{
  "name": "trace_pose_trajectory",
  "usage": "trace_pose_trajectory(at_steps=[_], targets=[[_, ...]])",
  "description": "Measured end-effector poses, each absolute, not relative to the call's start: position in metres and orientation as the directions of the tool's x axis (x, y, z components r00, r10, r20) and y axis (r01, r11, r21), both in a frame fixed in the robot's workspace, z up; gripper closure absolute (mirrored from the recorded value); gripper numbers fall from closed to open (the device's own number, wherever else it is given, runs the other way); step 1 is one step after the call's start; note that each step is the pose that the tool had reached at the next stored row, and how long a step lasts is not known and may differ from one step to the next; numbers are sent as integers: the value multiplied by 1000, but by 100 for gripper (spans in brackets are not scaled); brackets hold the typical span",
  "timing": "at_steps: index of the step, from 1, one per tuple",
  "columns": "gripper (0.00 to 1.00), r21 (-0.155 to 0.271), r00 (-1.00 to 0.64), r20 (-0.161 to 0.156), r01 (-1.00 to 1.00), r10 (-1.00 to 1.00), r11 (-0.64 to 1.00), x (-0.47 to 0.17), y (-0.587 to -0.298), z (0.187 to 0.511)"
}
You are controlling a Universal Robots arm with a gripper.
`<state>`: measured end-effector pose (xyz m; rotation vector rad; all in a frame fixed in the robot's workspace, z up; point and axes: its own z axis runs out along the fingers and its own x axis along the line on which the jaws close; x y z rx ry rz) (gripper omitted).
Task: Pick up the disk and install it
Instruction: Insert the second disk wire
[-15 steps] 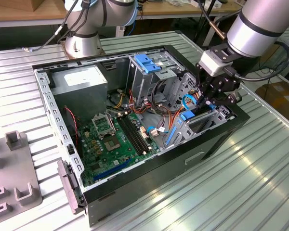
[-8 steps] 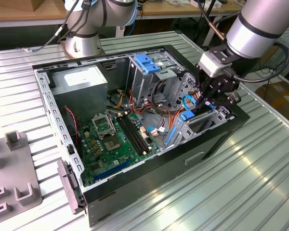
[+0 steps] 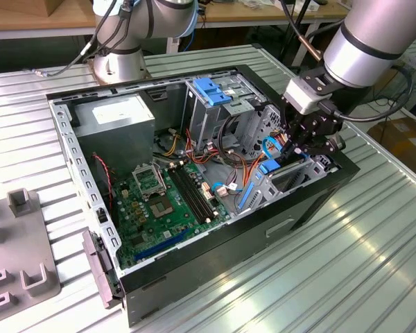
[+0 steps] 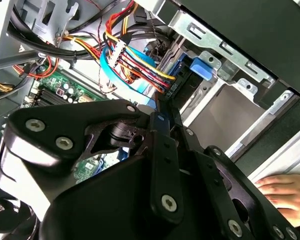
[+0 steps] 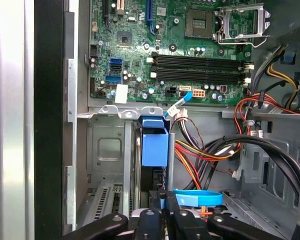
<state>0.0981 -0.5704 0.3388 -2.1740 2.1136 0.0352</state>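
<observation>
The disk (image 3: 269, 168) stands on edge in the metal bay at the open computer case's (image 3: 215, 267) corner, on the exterior view's right. Its bright blue carrier (image 5: 154, 145) sits between the bay's grey walls, and the blue rail (image 4: 181, 75) runs down into the slot. My gripper (image 3: 291, 154) reaches into the case from above and is shut on the disk's thin blue edge. In both wrist views the black fingers (image 5: 173, 216) meet closely around that edge (image 4: 160, 118).
Red, yellow and black cables (image 5: 215, 150) and a blue cable loop (image 5: 197, 196) crowd the bay's side. The green motherboard (image 3: 163, 201), grey power-supply box (image 3: 118, 125) and blue-topped drive cage (image 3: 211, 90) fill the case. A person's hand (image 4: 285, 192) rests outside the case wall.
</observation>
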Motion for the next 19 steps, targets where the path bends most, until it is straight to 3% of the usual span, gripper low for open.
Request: trace_pose_trajectory(at_steps=[4, 5, 14, 15, 17, 19], targets=[[83, -62, 31, -95, -998, -995, -25, 98, -571, 338], [76, -62, 31, -93, -998, -995, -25, 98, -570, 340], [76, -62, 31, -93, -998, -995, -25, 98, -570, 356], [78, -62, 31, -93, -998, -995, -25, 98, -570, 356], [90, -62, 31, -93, -998, -995, -25, 98, -570, 356], [90, -62, 31, -93, -998, -995, -25, 98, -570, 356]])
